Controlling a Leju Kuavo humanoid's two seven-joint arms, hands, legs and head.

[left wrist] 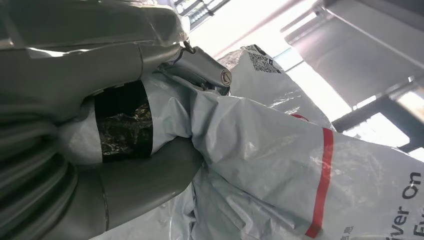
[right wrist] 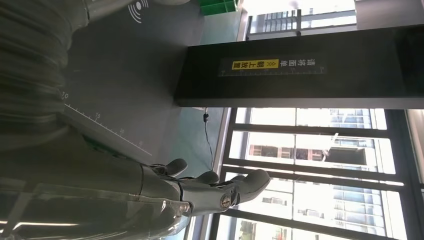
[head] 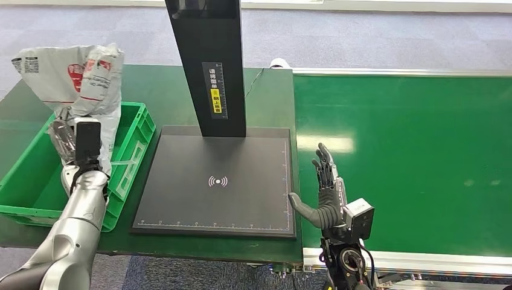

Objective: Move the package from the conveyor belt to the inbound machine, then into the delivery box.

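The package [head: 78, 81] is a crumpled white plastic mailer bag with red print. My left hand [head: 67, 138] grips its lower end and holds it upright above the green delivery box [head: 136, 142] at the left. Up close, the left wrist view has my thumb and fingers [left wrist: 150, 180] wrapped around the bag [left wrist: 280, 165]. My right hand [head: 325, 190] is raised at the right edge of the black inbound machine's plate [head: 217, 181], fingers straight and apart, holding nothing. The same hand [right wrist: 200, 190] appears extended in the right wrist view.
The machine's black post [head: 208, 66] rises from the back of the plate. The green conveyor belt [head: 410, 157] stretches to the right with nothing on it. A dark green table [head: 175, 90] carries the box and the machine.
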